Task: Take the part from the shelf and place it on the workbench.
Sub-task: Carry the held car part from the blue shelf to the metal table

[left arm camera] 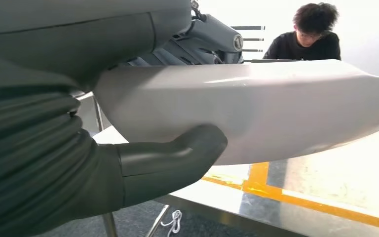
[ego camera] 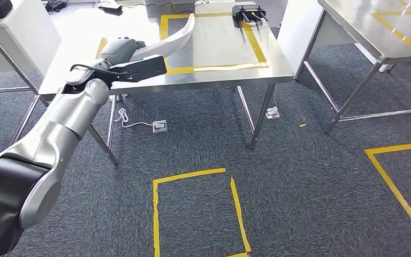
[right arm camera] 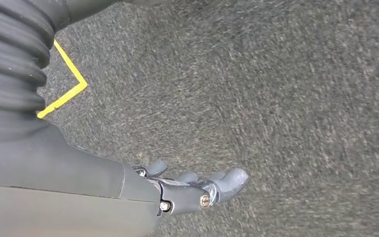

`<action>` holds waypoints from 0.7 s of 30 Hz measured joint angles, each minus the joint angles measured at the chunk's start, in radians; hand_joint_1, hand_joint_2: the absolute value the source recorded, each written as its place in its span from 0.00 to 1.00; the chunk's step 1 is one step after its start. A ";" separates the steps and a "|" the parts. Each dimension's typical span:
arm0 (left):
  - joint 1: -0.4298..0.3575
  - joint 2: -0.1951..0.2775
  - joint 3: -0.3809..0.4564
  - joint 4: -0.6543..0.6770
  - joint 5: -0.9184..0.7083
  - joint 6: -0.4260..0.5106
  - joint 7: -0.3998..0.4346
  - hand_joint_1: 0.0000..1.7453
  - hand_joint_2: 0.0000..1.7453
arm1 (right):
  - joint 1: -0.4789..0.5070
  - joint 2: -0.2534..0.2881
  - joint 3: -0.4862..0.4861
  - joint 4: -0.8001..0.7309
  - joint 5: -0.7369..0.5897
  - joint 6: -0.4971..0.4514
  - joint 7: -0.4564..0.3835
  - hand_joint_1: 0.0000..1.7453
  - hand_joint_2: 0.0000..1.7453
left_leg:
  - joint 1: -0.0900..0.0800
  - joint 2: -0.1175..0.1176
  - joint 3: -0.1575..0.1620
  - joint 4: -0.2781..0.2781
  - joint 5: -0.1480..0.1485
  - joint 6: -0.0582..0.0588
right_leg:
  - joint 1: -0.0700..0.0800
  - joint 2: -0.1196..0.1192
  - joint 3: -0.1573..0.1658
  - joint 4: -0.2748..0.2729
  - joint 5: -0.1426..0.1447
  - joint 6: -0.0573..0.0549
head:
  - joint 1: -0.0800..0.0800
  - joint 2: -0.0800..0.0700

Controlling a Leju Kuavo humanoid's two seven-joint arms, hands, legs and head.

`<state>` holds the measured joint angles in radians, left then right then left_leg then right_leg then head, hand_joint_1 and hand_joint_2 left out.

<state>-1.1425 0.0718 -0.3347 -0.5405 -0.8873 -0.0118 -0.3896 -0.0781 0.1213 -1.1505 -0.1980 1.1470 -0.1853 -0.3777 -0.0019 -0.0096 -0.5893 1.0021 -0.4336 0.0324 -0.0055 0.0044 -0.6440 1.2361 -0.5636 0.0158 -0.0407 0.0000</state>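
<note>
Left hand carried the part over the workbench, not yet set down.

The workbench (ego camera: 219, 75) stood ahead with a yellow taped frame (ego camera: 217, 67) on top, probably the drop zone. The long white part (ego camera: 174, 38) hung above its near left corner, reaching toward that frame. The left hand (ego camera: 119, 52) clasped it, thumb (left arm camera: 177, 155) pressed beneath for support. The right hand (right arm camera: 197, 190) hung over carpet, fingers loosely extended, holding nothing. A dark fixture (ego camera: 249, 14) sat at the bench's far edge.
</note>
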 joint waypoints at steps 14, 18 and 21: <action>-0.010 -0.003 0.000 0.005 0.000 -0.009 0.000 0.90 1.00 | 0.001 0.000 0.000 0.000 -0.002 -0.001 0.006 0.00 1.00 | -0.004 0.000 0.052 0.131 -0.127 -0.051 | 0.001 0.001 0.027 -0.238 0.155 -0.055 | -0.001 0.000; -0.004 -0.005 -0.001 0.014 -0.001 -0.009 0.004 0.90 1.00 | 0.003 0.000 0.000 0.000 -0.006 -0.002 0.006 0.00 1.00 | -0.002 0.002 -0.088 0.273 -0.185 -0.054 | 0.002 0.008 0.068 -0.236 0.115 -0.056 | -0.003 0.000; -0.003 -0.005 -0.001 0.017 -0.002 -0.009 0.005 0.90 1.00 | 0.004 0.002 0.000 0.000 -0.009 -0.002 0.006 0.00 1.00 | -0.006 0.004 -0.069 0.106 -0.047 -0.037 | 0.006 0.011 0.111 -0.234 0.081 -0.052 | -0.004 0.000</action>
<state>-1.1453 0.0664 -0.3354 -0.5236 -0.8894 -0.0210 -0.3846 -0.0737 0.1229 -1.1510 -0.1978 1.1384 -0.1873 -0.3712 -0.0080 -0.0060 -0.6581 1.1084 -0.4805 -0.0048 0.0005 0.0151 -0.5332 1.0020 -0.4827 -0.0359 -0.0447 0.0000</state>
